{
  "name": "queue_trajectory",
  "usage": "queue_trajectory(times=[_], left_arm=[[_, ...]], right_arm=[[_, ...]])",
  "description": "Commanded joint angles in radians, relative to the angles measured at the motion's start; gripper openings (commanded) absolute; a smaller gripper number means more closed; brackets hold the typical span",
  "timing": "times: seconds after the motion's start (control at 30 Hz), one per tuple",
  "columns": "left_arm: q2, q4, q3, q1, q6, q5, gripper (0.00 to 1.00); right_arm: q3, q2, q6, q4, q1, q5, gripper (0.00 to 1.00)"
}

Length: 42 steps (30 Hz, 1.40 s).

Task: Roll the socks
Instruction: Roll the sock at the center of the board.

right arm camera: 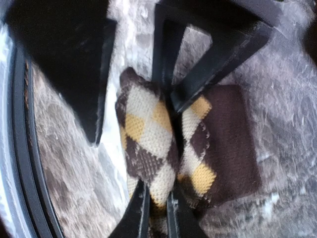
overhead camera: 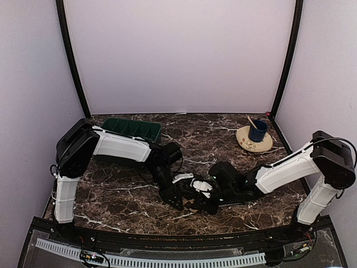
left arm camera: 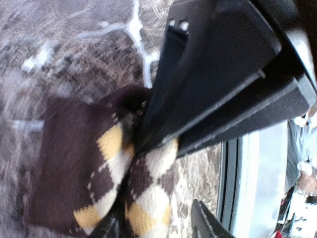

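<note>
My fixed top camera looks down and forward from behind the rig over the whole marble table, while both wrist cameras sit very close on opposite sides of the same checkered sock, lower middle of the top frame

The left arm and right arm meet low over the checkered sock at the table's front middle, blocking it, while open table lies behind them, between a green tray back left and a plate with a blue cup back right.
</note>
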Motion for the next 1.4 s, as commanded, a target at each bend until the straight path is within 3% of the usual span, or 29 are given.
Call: queue_trajectory(times=[0.0,0.47,0.9,1.37], left_arm=[[-0.038,0.032,-0.082,0.026,-0.02,-0.16,0.53],[-0.025,0.042,-0.124,0.034,-0.053,-0.303,0.62],[0.064,-0.048,-0.091,0.021,-0.06,-0.534,0.62],[0.208,-0.121,-0.047,0.014,-0.085,-0.654,0.63]], right_arm=[[-0.038,0.039,0.056,0.018,-0.017,-0.072,0.0],[-0.09,0.005,0.098,0.114,-0.041,-0.072,0.0],[-0.092,0.054,0.111,0.201,-0.044,-0.07,0.0],[-0.005,0.054,0.016,0.122,-0.043,-0.057,0.0]])
